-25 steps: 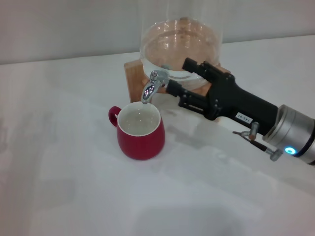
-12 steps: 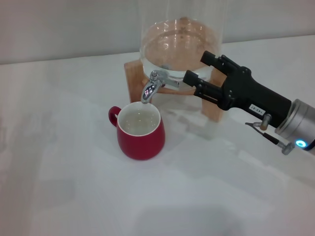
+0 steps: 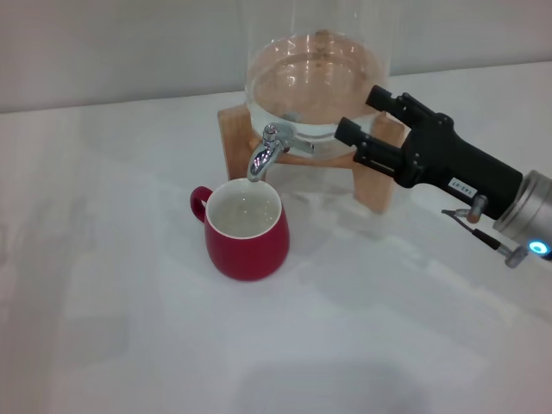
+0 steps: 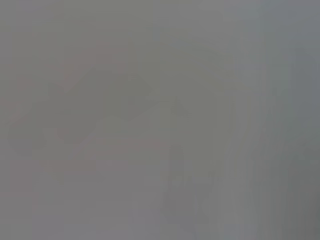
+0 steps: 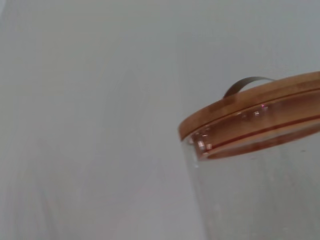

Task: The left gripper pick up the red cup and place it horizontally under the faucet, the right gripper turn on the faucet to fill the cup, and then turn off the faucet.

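The red cup (image 3: 246, 229) stands upright on the white table, handle to the left, with liquid inside, directly below the faucet (image 3: 265, 152). The chrome faucet is fixed to the clear glass dispenser (image 3: 312, 78). My right gripper (image 3: 362, 114) is open and empty, to the right of the faucet and apart from it, in front of the dispenser. My left gripper is out of view; the left wrist view shows only blank grey.
The dispenser rests on a wooden stand (image 3: 235, 134). Its wooden lid (image 5: 250, 107) with a metal handle shows in the right wrist view. The white table (image 3: 129, 328) stretches in front and to the left of the cup.
My right gripper has drawn back to the right, away from the faucet. The cup has not moved.
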Available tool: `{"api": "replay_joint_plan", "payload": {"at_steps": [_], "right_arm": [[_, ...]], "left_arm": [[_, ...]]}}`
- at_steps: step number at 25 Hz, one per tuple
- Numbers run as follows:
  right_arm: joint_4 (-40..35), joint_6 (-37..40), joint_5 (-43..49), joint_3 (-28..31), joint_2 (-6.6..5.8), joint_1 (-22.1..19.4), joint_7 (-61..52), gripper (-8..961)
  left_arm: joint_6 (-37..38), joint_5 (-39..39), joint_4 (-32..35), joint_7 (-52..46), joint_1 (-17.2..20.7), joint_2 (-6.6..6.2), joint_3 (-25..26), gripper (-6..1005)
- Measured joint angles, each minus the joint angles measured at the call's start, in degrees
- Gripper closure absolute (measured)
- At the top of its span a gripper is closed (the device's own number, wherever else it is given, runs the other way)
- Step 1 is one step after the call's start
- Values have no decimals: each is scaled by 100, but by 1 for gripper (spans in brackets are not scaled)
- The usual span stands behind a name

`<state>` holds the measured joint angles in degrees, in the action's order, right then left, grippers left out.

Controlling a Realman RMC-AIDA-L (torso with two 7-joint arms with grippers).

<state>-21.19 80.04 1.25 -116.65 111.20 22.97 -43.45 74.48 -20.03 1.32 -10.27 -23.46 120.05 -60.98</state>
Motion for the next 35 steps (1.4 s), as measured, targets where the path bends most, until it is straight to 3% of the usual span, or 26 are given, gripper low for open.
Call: {"api": "replay_joint_plan", "payload": {"at_steps": [18, 26, 35], "right_arm": [[61, -56, 34, 663, -159, -126, -45, 83], [125, -301, 34, 1281, -123, -129, 8, 83], [194, -577, 31, 2145, -30, -232, 96, 83]], "left_arm": [[-10, 397, 17, 29, 22, -8, 24, 484], [-3, 805, 51, 36, 84, -8, 25, 484], [3, 1770, 50, 12, 120, -9, 25, 484]]}}
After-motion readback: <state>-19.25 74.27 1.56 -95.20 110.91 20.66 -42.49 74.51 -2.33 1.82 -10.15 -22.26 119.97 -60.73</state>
